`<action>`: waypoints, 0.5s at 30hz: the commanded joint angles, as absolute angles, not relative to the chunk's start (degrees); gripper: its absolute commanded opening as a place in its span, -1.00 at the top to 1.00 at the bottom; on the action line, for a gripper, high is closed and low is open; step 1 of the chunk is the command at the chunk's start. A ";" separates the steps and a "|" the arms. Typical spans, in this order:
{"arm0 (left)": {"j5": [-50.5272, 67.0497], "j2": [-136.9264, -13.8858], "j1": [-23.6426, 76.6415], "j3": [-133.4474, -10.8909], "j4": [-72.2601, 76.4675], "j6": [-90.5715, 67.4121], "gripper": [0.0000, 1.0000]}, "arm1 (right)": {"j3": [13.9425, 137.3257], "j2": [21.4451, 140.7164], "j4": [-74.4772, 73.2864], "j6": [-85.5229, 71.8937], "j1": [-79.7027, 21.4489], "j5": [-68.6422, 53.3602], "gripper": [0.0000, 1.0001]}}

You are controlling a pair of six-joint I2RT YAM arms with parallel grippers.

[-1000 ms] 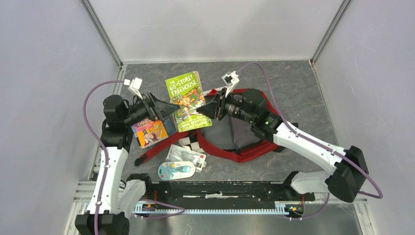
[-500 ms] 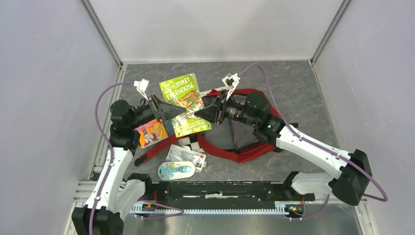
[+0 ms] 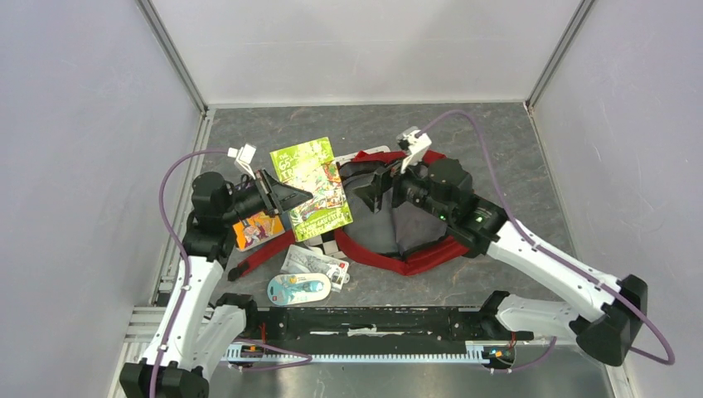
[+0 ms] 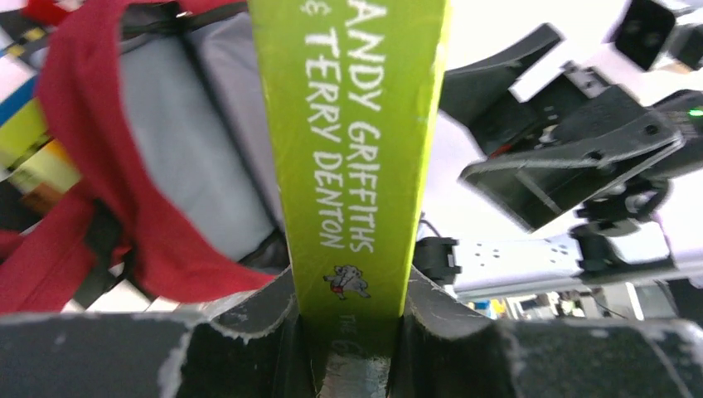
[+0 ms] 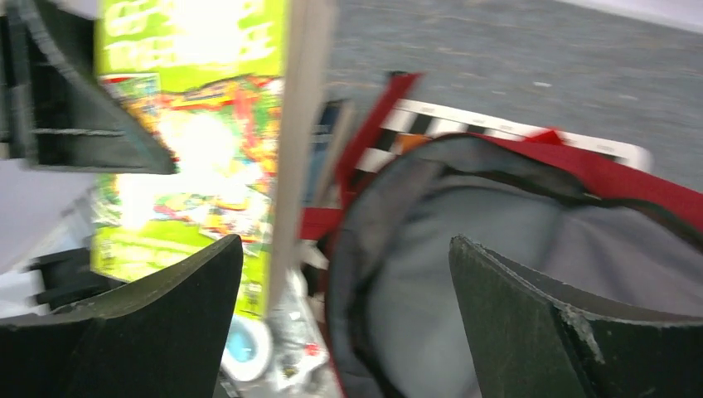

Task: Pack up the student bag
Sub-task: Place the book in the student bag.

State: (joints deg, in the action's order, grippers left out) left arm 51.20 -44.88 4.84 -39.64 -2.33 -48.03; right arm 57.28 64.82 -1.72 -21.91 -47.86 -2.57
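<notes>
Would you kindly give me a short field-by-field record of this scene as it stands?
bag: large red fabric backpack, open, grey lining showing
book: bright green paperback book, off the table, left of bag opening
left gripper: jaws shut on the book's spine
right gripper: jaws open, empty, at bag mouth
also on table: orange-covered book

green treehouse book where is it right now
In the top external view the green book is left of centre, clamped by its spine in the left pincer, just left of the student bag and its open mouth.
</notes>
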 commanded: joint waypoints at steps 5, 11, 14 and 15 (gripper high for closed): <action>36.02 -42.04 4.59 -44.48 -23.60 -28.57 0.96 | 51.27 58.46 -20.59 -14.04 -34.20 9.10 -0.96; 34.99 -41.00 4.59 -41.25 -22.24 -28.07 0.96 | 43.63 59.33 -20.20 -13.24 -22.96 2.41 -0.93; 35.46 -40.57 4.55 -40.43 -21.88 -28.34 0.96 | 41.23 61.25 -18.14 -12.97 -18.99 0.18 -0.83; 35.57 -40.28 4.56 -40.50 -22.18 -28.35 0.96 | 40.78 62.21 -17.47 -12.79 -18.02 0.15 -0.77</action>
State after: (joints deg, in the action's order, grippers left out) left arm 34.92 -42.24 4.84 -39.99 -25.45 -30.70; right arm 42.28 60.31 -19.94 -14.41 -21.28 3.27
